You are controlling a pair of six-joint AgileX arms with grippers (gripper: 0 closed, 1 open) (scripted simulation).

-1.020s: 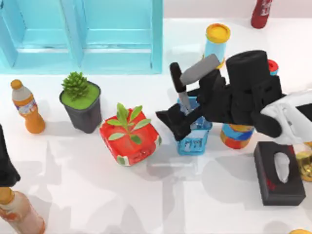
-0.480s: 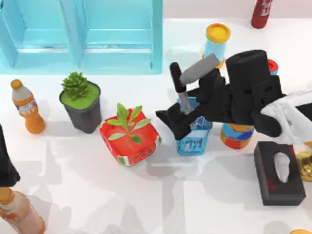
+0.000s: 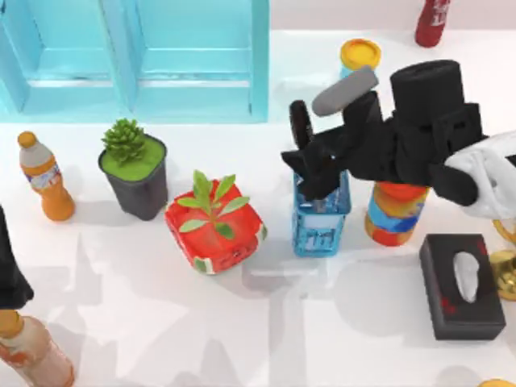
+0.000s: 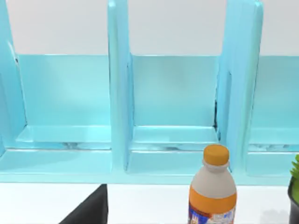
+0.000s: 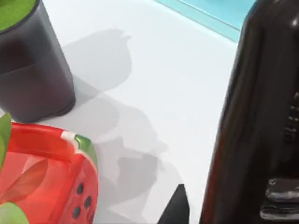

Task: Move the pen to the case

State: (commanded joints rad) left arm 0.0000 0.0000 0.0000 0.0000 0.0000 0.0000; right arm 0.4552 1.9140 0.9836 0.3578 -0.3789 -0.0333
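Pen lifted out of the blue holder

Left gripper [image 3: 12,278] idles at the table's left edge (fingers unreadable). Right gripper [image 3: 310,165] pinches the pen [image 3: 301,129] upright above the blue holder [image 3: 321,218]; clear the rim fully before swinging toward the turquoise case [image 3: 137,60].

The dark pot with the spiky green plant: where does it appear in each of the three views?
Top view: the dark pot stands between the orange bottle and the red watermelon pot.
Left wrist view: the dark pot sits at the edge, past the orange bottle.
Right wrist view: the dark pot is beside the red watermelon pot.
Shared landmark: the blue shelf.
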